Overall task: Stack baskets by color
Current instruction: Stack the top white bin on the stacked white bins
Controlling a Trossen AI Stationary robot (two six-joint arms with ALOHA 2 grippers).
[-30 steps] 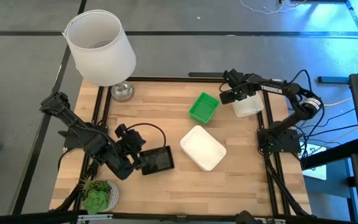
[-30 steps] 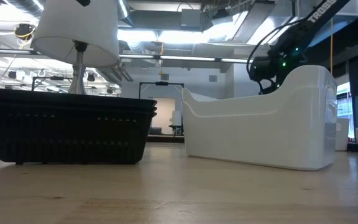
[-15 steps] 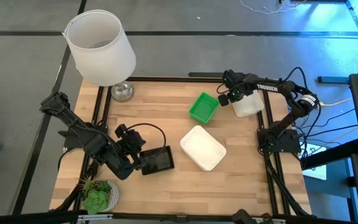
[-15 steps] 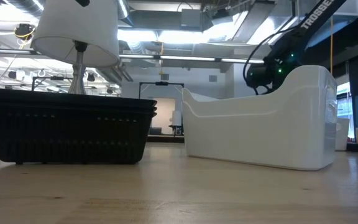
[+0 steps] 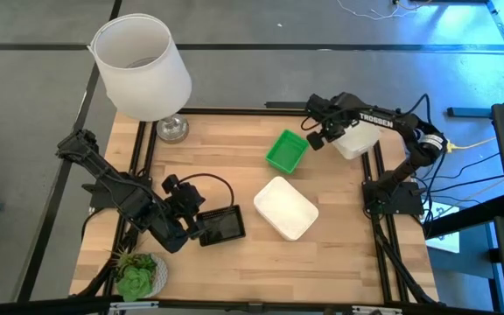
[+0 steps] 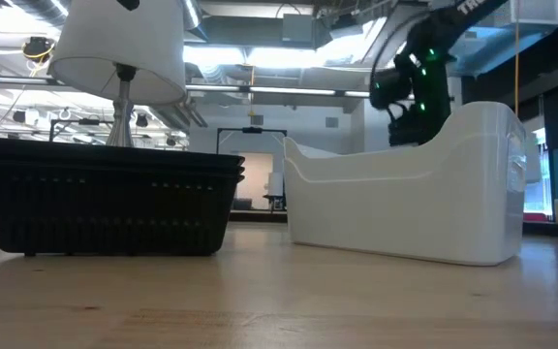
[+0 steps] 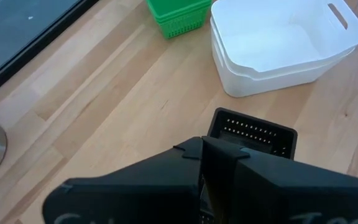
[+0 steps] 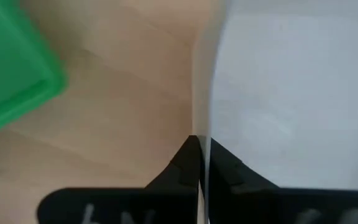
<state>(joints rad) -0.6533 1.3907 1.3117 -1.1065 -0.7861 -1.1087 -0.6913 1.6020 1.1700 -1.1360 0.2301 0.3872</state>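
A white basket point(image 5: 357, 140) hangs at the table's far right, with my right gripper point(image 5: 325, 137) shut on it. Two nested white baskets point(image 5: 285, 207) stand on their bottoms mid-table. A green basket stack point(image 5: 287, 150) stands just to the held basket's left and shows in the right wrist view point(image 8: 11, 81). The black basket stack point(image 5: 223, 226) rests on the table near the front left. My left gripper point(image 5: 195, 227) is shut at its left end, above the rim point(image 7: 253, 124). My right gripper pinches the white basket's left wall at the rim point(image 8: 202, 127), one finger inside the basket and one outside. The fingers come from above, pointing steeply down. The basket hangs tilted, this side raised; whether its far side is clear of the table I cannot tell. My left gripper does not touch the black stack's near end.
A lamp with a large white shade point(image 5: 143, 66) stands at the far left corner. A small potted plant point(image 5: 138, 276) sits at the near left corner. Bare wood lies between the green stack and the lamp's base point(image 5: 171, 129).
My right gripper has shut on the white basket's left wall, rolled a little and risen, drifting toward the far edge. The basket has come up with it, its gripped side tipped upward.
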